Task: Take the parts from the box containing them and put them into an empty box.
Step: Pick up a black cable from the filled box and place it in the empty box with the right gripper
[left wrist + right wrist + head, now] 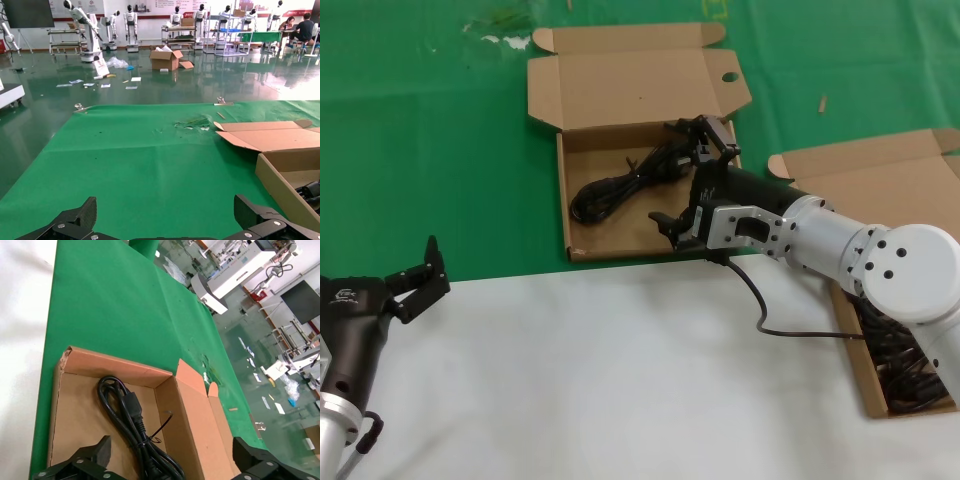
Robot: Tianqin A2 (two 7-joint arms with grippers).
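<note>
The box with the round-holed lid tab (582, 145) lies open at the middle back and holds one bundled black power cord (617, 188). My right gripper (692, 180) hovers over that box's right side, open and empty. In the right wrist view the cord (131, 422) lies on the box floor (75, 410) below the open right gripper (170, 460). The plain-lidded box (880, 175) at the right holds several black cords (905, 375), partly hidden by my right arm. My left gripper (417, 276) is open and empty at the lower left, far from both boxes.
A green cloth (430, 150) covers the far part of the table and a white sheet (600, 380) the near part. My own black cable (770, 322) hangs from the right wrist toward the right box. The left wrist view shows a box's edge (280, 187) on the cloth.
</note>
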